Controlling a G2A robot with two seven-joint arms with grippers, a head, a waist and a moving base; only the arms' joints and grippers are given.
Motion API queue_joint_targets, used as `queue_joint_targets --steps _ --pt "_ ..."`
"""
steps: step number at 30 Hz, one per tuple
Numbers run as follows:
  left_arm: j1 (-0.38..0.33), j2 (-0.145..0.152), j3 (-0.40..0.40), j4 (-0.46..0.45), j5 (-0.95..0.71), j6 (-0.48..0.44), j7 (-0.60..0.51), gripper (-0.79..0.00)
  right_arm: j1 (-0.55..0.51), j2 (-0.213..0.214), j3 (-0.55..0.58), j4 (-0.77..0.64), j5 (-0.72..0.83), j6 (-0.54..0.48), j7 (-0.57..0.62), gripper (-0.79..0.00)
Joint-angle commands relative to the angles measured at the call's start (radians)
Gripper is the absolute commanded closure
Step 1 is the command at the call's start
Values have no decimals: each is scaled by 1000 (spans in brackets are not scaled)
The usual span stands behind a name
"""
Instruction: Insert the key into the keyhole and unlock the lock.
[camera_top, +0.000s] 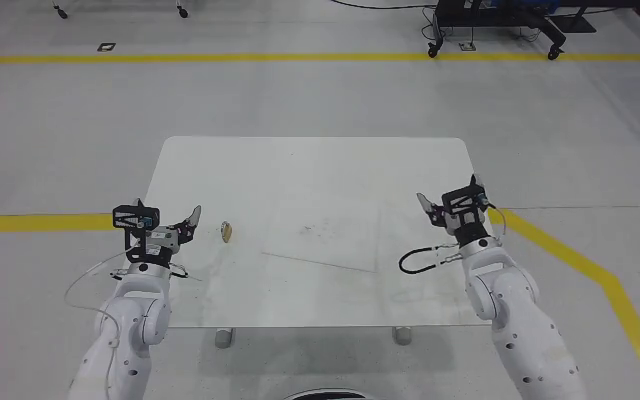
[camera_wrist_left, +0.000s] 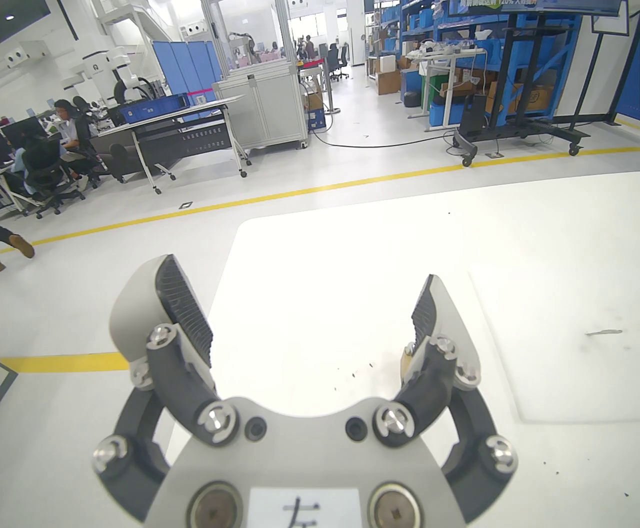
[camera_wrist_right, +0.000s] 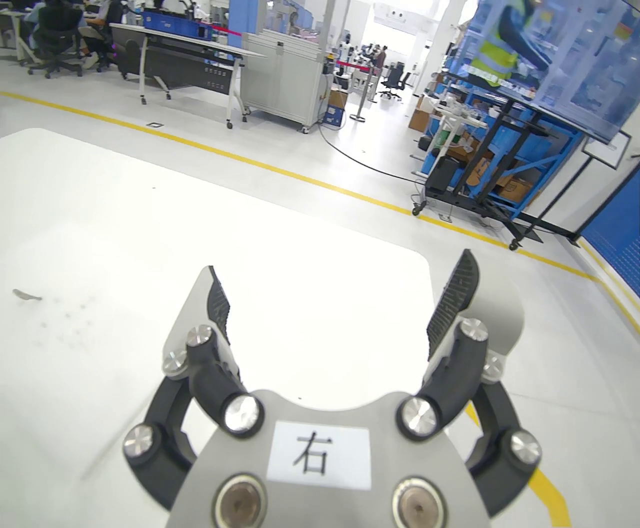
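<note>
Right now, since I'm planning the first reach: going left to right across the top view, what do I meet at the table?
left gripper → lock → right gripper

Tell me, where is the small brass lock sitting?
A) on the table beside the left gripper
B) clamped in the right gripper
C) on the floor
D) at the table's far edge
A: the top view shows the brass lock lying on the table close beside the open left gripper, far from the right gripper.
</note>
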Motion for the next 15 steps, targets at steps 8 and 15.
queue_joint_targets --steps 8,15 --pt "0 0 0 0 0 0 0 -785 16 -3 -37 0 -26 -5 18 -785" --pt "0 0 0 0 0 0 0 -785 17 -3 -39 0 -25 -9 17 -785"
